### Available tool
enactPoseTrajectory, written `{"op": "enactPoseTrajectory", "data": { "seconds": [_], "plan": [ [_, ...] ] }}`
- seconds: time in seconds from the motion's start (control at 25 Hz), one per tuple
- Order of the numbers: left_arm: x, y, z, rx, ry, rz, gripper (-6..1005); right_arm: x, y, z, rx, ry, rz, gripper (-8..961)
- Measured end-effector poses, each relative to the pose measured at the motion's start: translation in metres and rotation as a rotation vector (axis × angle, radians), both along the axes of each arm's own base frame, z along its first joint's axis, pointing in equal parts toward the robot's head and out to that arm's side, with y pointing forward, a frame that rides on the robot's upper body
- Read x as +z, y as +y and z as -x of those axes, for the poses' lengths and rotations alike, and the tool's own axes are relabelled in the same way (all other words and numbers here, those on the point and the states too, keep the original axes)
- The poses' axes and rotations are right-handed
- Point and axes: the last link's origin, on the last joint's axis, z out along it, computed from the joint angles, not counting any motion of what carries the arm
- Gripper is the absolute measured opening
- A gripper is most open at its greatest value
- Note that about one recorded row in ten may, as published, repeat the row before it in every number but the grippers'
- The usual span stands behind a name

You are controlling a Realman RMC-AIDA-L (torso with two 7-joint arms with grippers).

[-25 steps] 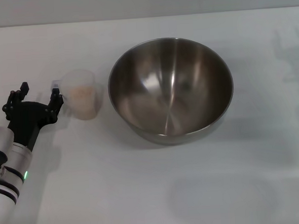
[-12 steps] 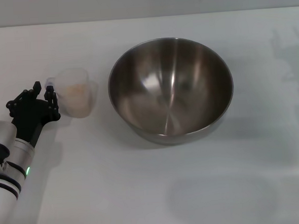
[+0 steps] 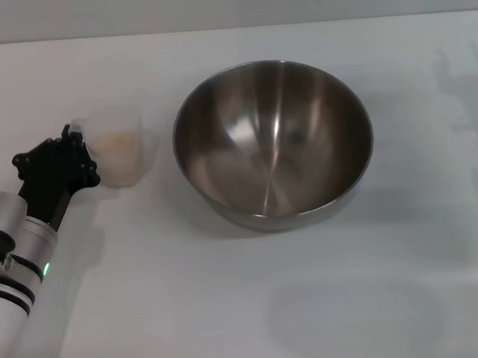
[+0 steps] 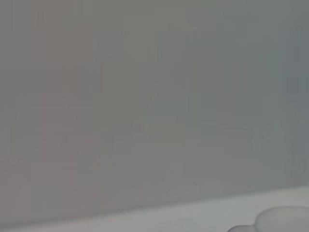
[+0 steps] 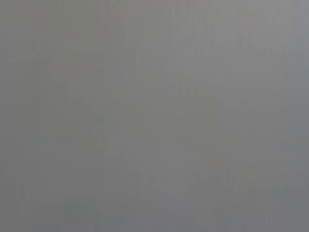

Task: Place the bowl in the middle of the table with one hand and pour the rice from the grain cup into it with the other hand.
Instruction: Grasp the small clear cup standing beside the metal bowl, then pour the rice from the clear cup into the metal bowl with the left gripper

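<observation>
The steel bowl point(image 3: 273, 140) stands upright and empty a little right of the table's point(image 3: 231, 309) middle in the head view. The clear grain cup point(image 3: 124, 153) stands to its left, a short gap apart, with beige rice point(image 3: 118, 142) inside. My left gripper point(image 3: 73, 139) is at the cup's left side with its black fingers drawn together at the cup's short handle. The cup rests on the table. My right gripper is out of view; the right wrist view shows only plain grey.
My left arm point(image 3: 21, 257) comes in from the lower left corner. The white tabletop stretches to a grey back wall. The left wrist view shows grey wall, a strip of table point(image 4: 145, 220) and a pale rounded edge point(image 4: 285, 217) I cannot identify.
My left gripper's fingers have closed from wide open to together at the cup's handle. The cup has shifted slightly to the left. The bowl has not moved.
</observation>
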Motion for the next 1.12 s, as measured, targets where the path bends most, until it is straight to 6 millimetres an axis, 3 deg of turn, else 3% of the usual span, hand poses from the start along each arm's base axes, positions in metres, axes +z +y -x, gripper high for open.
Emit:
{"op": "enactPoseTrajectory", "data": {
  "seconds": [0.08, 0.24, 0.48, 0.76, 1.12],
  "plan": [
    [0.003, 0.0, -0.007, -0.057, 0.02, -0.026, 16, 0.0, 0.0, 0.0, -0.001, 0.0, 0.0, 506],
    [0.011, 0.005, -0.023, -0.156, 0.1, -0.092, 15, 0.0, -0.001, -0.002, -0.006, -0.002, -0.002, 506],
    [0.019, 0.012, -0.057, -0.338, 0.416, -0.254, 16, 0.001, -0.001, -0.005, -0.017, -0.004, -0.009, 506],
    [0.004, 0.007, -0.089, -0.542, 0.925, -0.36, 15, 0.002, 0.0, -0.004, -0.014, -0.001, -0.008, 506],
    [-0.022, -0.002, -0.106, -0.765, 1.446, -0.436, 17, 0.002, 0.002, -0.001, -0.003, -0.003, -0.008, 506]
  ]
}}
